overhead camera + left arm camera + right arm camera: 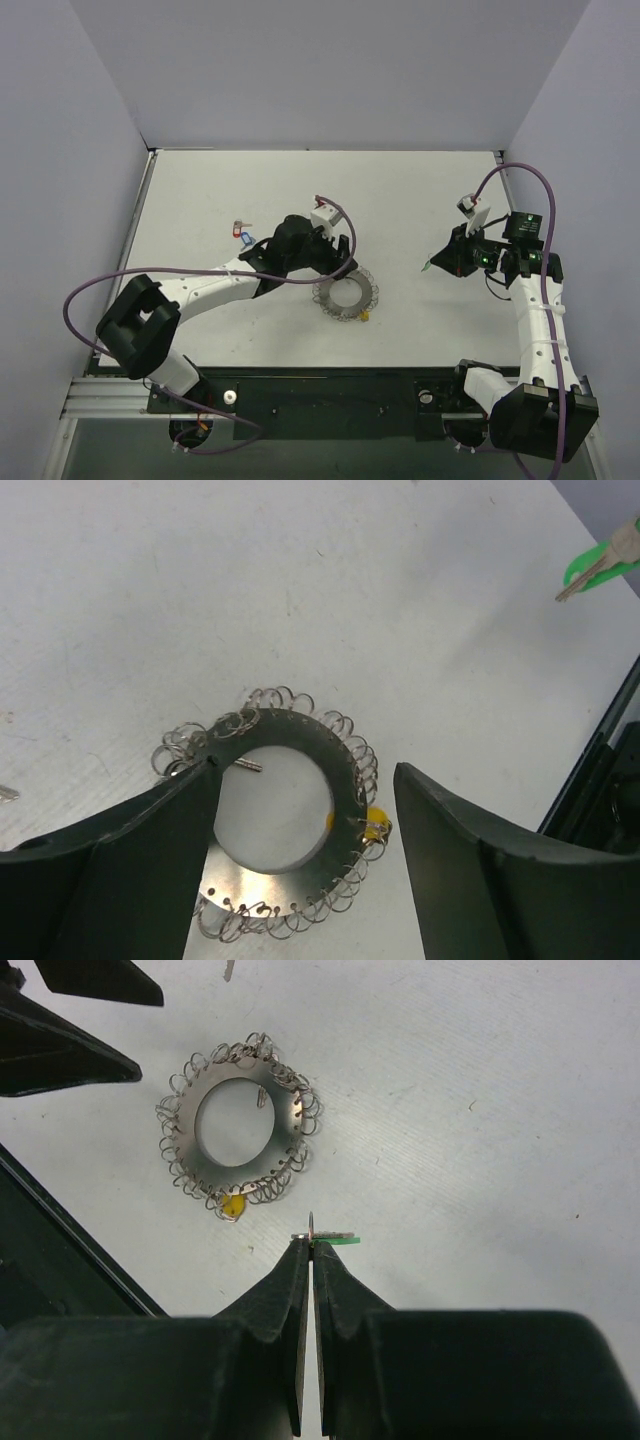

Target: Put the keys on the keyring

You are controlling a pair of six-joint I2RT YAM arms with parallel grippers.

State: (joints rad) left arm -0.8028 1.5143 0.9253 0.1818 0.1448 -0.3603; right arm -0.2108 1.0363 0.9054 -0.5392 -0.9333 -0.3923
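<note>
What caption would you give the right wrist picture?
The right gripper, jaws shut, pinches a green key near the keyring.

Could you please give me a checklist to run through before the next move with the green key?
1. The right gripper is shut on the green key: ok.
2. The keyring lies flat on the table: ok.
3. The left gripper grips the keyring: not ok, its jaws stand open over it.
4. The key's blade lines up with the ring: cannot tell.
5. The red and blue keys lie apart from the keyring: ok.
</note>
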